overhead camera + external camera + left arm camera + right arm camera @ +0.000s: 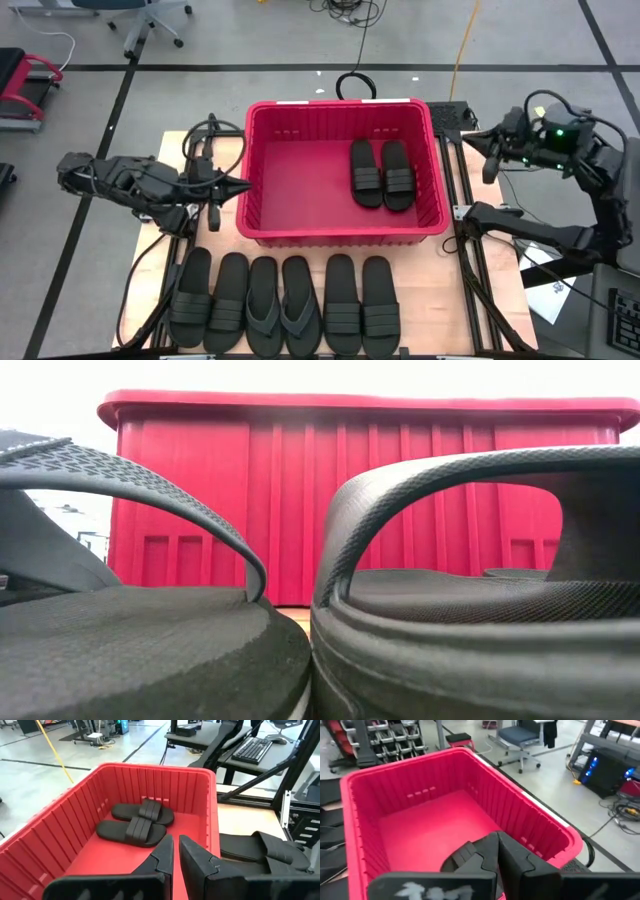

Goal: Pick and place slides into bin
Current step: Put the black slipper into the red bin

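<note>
The red bin (340, 232) stands mid-table and holds two ribbed-strap slides (381, 174) side by side on its floor near its right wall; they also show in the left wrist view (134, 822). Several more black slides (285, 300), two of them thong flip-flops (281, 305), lie in a row along the near edge, soles down. My left gripper (243, 187) is shut and empty just outside the bin's left wall. My right gripper (489, 152) is shut and empty, to the right of the bin's far right corner.
Cables and a black ring (352, 85) lie beyond the bin's far wall. Metal rails (462, 215) run along the table's right side. In the low view, two slides (470, 610) fill the foreground with the bin's near wall (370, 490) behind them.
</note>
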